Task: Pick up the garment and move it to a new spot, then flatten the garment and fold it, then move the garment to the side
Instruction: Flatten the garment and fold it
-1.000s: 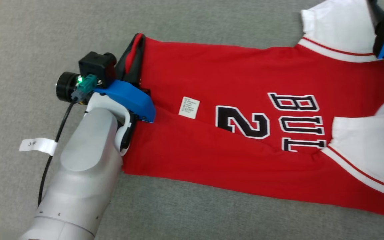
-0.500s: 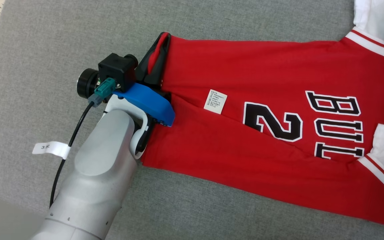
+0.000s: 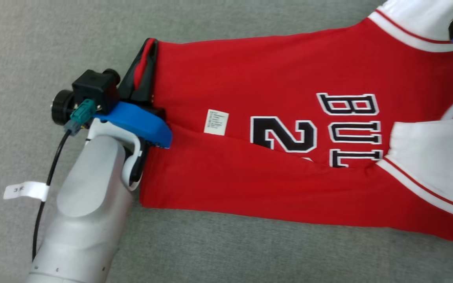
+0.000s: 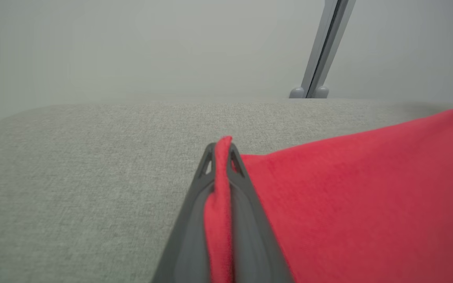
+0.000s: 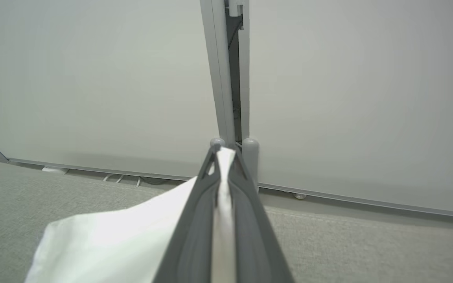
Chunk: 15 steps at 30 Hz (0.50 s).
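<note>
Garment (image 3: 289, 70) hem in left jaws | sleeve (image 5: 104, 239) in right jaws | grey surface (image 3: 250, 251) around

Logged pale grey rounded forearm (image 3: 89, 212) | blue wrist shell (image 3: 140, 124) | black boxy camera (image 3: 92, 87) | teal plug (image 3: 80, 112), black cable (image 3: 57, 155), white tag (image 3: 26, 190) | left gripper (image 4: 220, 144), dark grey tapered fingers (image 4: 250, 220)

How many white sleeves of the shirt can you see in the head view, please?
2 on the shirt: one sleeve at the top right corner, the other sleeve at the right edge, lower down. Both run out of view.
</note>
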Tool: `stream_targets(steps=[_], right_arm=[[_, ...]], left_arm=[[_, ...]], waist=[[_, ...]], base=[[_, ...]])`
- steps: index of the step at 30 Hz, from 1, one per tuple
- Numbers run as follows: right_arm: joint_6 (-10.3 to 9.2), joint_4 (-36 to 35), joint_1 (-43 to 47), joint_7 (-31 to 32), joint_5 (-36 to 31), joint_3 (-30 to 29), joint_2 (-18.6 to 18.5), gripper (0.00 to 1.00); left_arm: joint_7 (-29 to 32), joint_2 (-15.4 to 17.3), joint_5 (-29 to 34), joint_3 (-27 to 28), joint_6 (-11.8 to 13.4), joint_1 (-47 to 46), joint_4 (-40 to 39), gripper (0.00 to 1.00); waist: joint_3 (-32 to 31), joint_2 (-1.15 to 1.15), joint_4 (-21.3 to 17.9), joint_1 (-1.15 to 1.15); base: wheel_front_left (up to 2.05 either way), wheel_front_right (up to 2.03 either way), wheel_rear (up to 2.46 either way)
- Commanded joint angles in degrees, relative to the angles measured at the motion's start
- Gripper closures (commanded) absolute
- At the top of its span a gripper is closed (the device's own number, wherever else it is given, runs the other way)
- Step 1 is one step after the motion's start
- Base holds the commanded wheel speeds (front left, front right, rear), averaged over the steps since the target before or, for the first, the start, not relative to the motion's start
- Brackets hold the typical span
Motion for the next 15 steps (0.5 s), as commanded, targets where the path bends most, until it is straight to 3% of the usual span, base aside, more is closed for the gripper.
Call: stream_targets(steps=[1, 7, 15], right_arm=[[0.00, -1.4, 2.1, -1.6, 1.8, 0.6, 0.3, 1.00], [0.00, -9.6, 14.1, -5.9, 10.3, 3.9, 1.0, 1.00], [0.00, -23.5, 35.9, -5.6, 19.0, 4.2, 3.4, 1.00]], left_arm=[[-0.2, 1.1, 1.0, 1.0, -0.1, 0.9, -0.5, 1.00], [-0.2, 3.0, 4.3, 4.6, -0.1, 4.7, -2.3, 1.00], [-0.2, 4.4, 8.3, 8.1, -0.1, 13.2, -5.2, 1.00]], waist=[[-2.3, 0.00, -2.7, 0.00], [-6.3, 0.00, -6.7, 0.00], [-11.4, 0.00, -10.5, 0.00]], base=[[0.00, 0.00, 0.00], [0.00, 0.00, 0.00], [0.00, 0.00, 0.00]])
